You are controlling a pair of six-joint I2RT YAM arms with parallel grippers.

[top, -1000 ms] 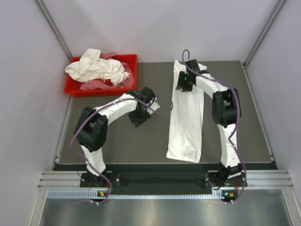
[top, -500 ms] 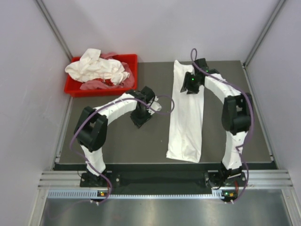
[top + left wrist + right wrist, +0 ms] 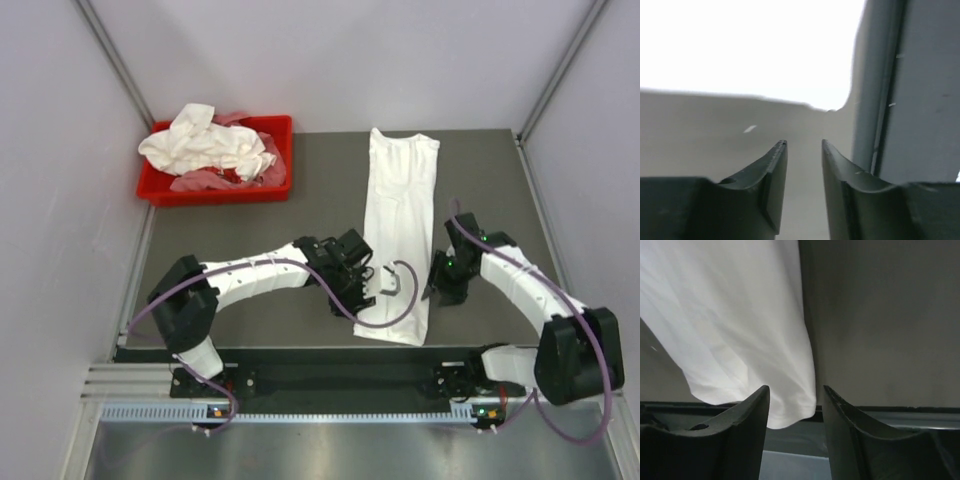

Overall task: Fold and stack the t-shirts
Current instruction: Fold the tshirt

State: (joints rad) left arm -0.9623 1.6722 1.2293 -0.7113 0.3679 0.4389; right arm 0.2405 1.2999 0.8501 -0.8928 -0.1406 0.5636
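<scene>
A bin [image 3: 200,195] of crumpled shirts [image 3: 207,146] sat at 10 o'clock; left tool [image 3: 367,290] and right tool [image 3: 438,291], slightly parted, empty, flanked the folded shirt [image 3: 400,215].

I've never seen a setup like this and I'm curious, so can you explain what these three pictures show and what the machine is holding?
These are two robot arms bolted at the near edge of a dark table. The wide picture looks down from above and behind them. The other two come from a small camera on each wrist, so each shows that arm's own two fingers up close. A white t-shirt, folded into a long strip, lies flat on the table. A red bin at the far left holds crumpled white shirts and some pink cloth. The left end effector and the right end effector sit low on either side of the strip's near end. Both are open and hold nothing.
</scene>
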